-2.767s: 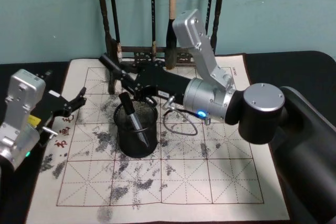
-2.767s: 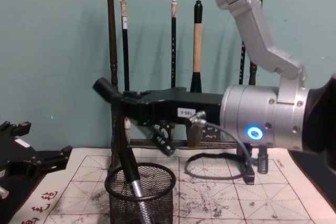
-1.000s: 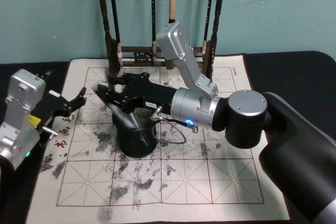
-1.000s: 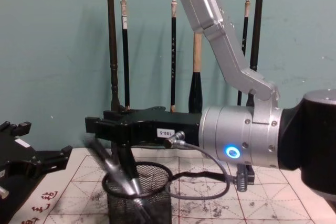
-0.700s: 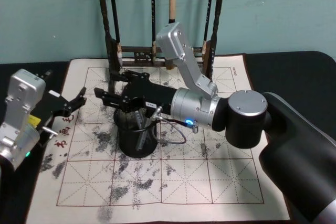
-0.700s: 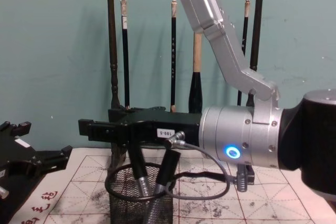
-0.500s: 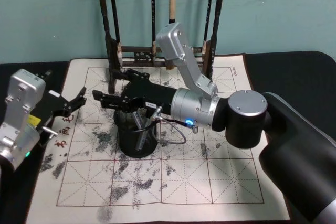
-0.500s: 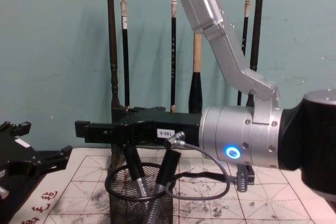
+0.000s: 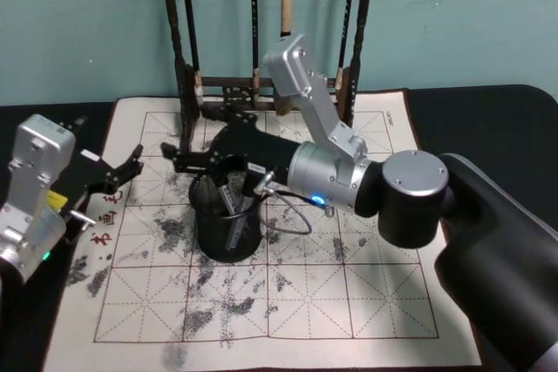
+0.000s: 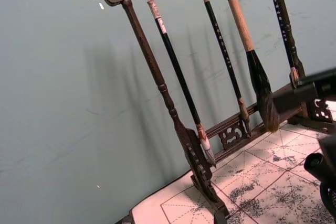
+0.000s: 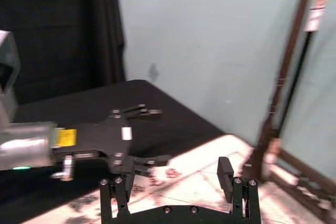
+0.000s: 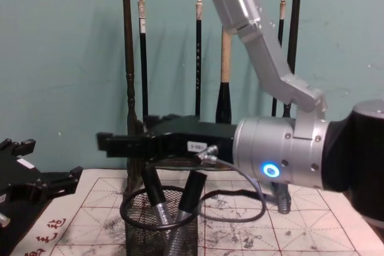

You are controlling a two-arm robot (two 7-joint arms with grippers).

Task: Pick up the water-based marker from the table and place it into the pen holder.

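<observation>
The black wire-mesh pen holder (image 9: pixel 227 231) (image 12: pixel 157 233) stands on the left half of the calligraphy mat. Two dark markers with silver barrels (image 12: pixel 155 197) (image 12: pixel 191 201) lean inside it, their caps above the rim; in the head view they show as a cluster (image 9: pixel 230 197). My right gripper (image 9: pixel 193 142) (image 12: pixel 111 144) (image 11: pixel 173 184) hovers just above the holder, open, with nothing between its fingers. My left gripper (image 9: pixel 127 167) (image 12: pixel 60 181) is parked open at the mat's left edge, apart from the holder.
A tall dark wooden brush rack (image 9: pixel 261 84) (image 12: pixel 128 88) (image 10: pixel 173 119) with several hanging brushes stands right behind the holder. The ink-stained gridded mat (image 9: pixel 349 302) lies on a black table. My right arm's cable (image 9: pixel 292 219) loops beside the holder.
The right gripper came down over the holder, opened and let the marker drop in beside the other one. It has since risen slightly. The left arm has not moved.
</observation>
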